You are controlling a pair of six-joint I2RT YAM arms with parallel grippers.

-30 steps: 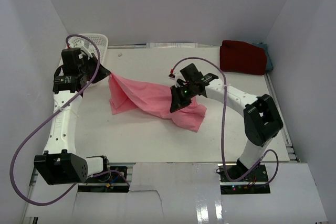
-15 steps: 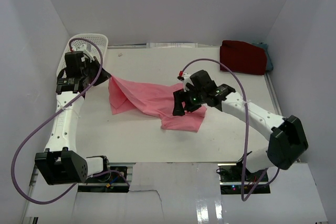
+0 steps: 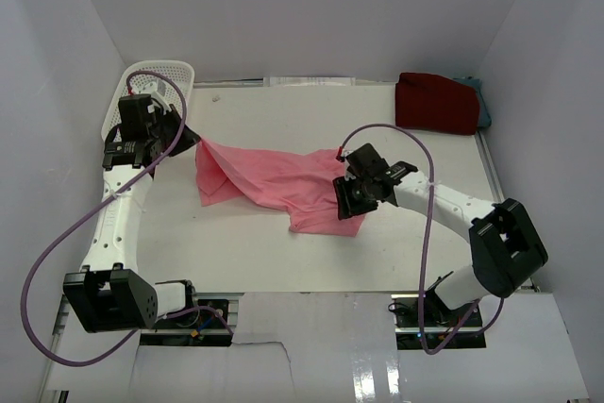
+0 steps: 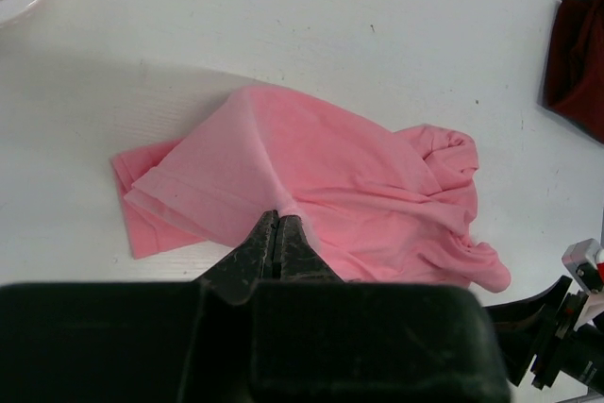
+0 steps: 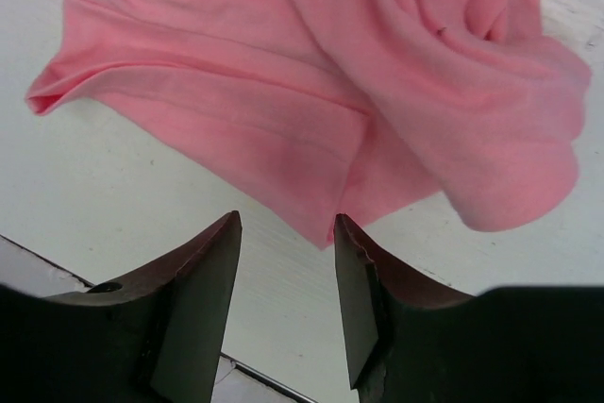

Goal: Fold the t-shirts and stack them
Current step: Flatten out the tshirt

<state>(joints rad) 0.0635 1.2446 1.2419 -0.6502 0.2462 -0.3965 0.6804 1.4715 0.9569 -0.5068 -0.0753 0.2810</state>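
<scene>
A light pink t-shirt [image 3: 274, 181] lies crumpled across the middle of the table [image 3: 264, 252]. My left gripper [image 3: 193, 139] is shut on its upper left edge, the cloth [image 4: 311, 172] pinched between the closed fingertips [image 4: 279, 217] and pulled up high. My right gripper [image 3: 349, 207] hovers over the shirt's lower right corner [image 5: 326, 233], open, with only that corner's tip and bare table between its fingers [image 5: 212, 252]. A folded dark red t-shirt [image 3: 436, 103] lies at the back right, on a teal-grey one [image 3: 484, 106] that peeks out behind it.
A white perforated basket [image 3: 156, 82] stands at the back left corner, right behind the left arm. White walls close in the table on three sides. The table's right edge has a metal rail [image 3: 500, 205].
My right gripper has let go of the pink shirt's right part, which dropped flat. The gripper moved right and down to the lower right corner. The left gripper keeps its hold.
</scene>
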